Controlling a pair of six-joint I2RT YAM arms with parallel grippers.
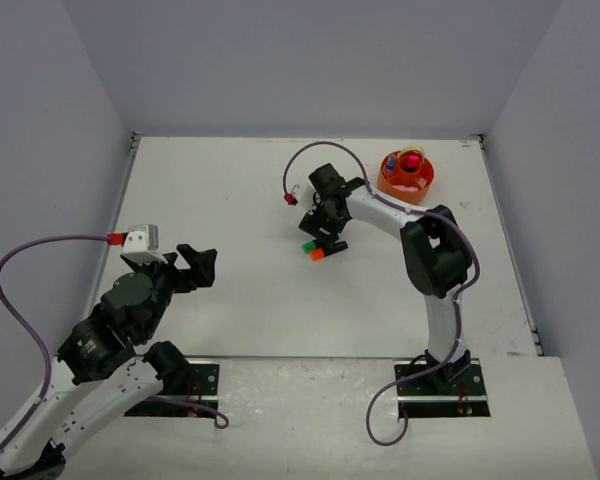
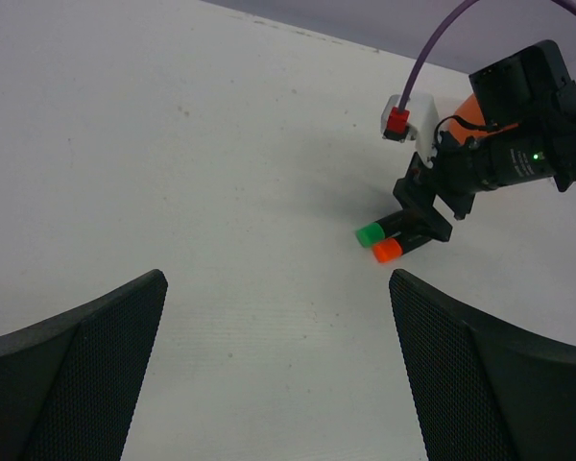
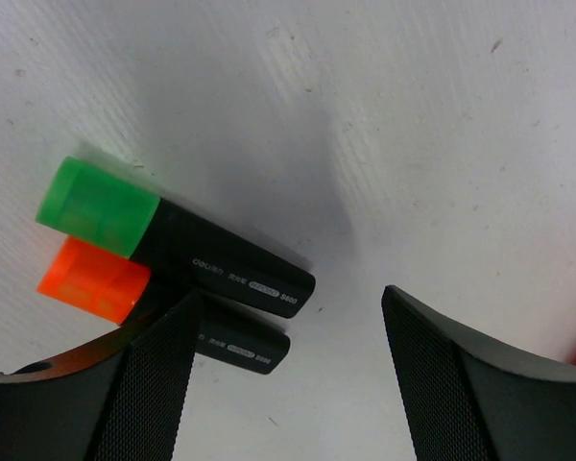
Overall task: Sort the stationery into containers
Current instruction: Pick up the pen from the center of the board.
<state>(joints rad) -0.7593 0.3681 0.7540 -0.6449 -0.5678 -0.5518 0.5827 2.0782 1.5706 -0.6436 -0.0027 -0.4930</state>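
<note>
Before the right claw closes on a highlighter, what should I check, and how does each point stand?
1. Right claw open: ok.
2. A single highlighter centred between its fingers: not ok. The green-capped highlighter and orange-capped highlighter lie side by side, with only their butt ends reaching the gap.
3. Left claw out of the way: ok, open, empty and far off.
4. Orange tub upright on the table: ok.
5. Free compartment in the tub: cannot tell.

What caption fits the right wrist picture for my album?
Right gripper, jaws open, over green-capped highlighter and orange-capped highlighter lying side by side.
</note>
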